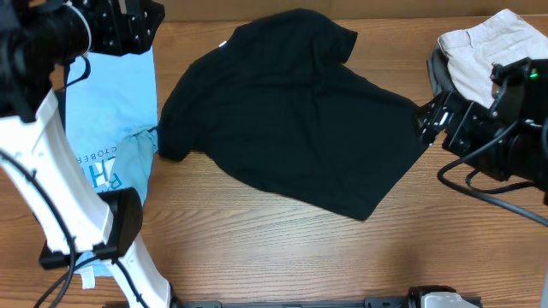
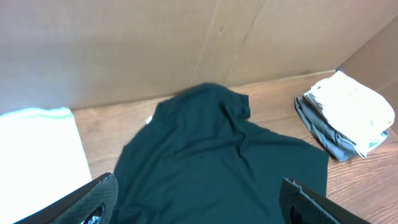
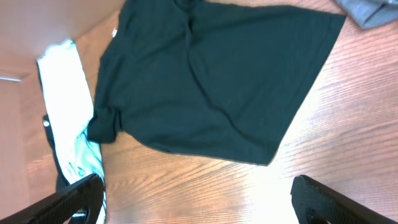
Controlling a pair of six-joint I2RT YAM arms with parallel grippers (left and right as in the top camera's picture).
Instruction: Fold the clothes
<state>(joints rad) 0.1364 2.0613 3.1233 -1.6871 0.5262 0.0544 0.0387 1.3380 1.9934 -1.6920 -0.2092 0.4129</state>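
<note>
Black cotton, the T-shirt lies slanted across the middle of the bench, mostly spread but rumpled. Its left sleeve is bunched and its top edge is turned over. No clean fold shows, so I judge this garment barely begun. Right of the T-shirt sits a neat pile, pale cloth over grey, which looks already folded. Left of the T-shirt lies the light blue printed tee, seemingly not yet folded. The left hand hangs off the T-shirt's far-left side, fingers spread wide, grasping nothing. The right hand hovers by the T-shirt's right corner, likewise released and empty. The left arm covers part of the blue tee, cutting its print short. The pile runs off frame, so its count is unclear, and the white neck label is only a speck
</note>
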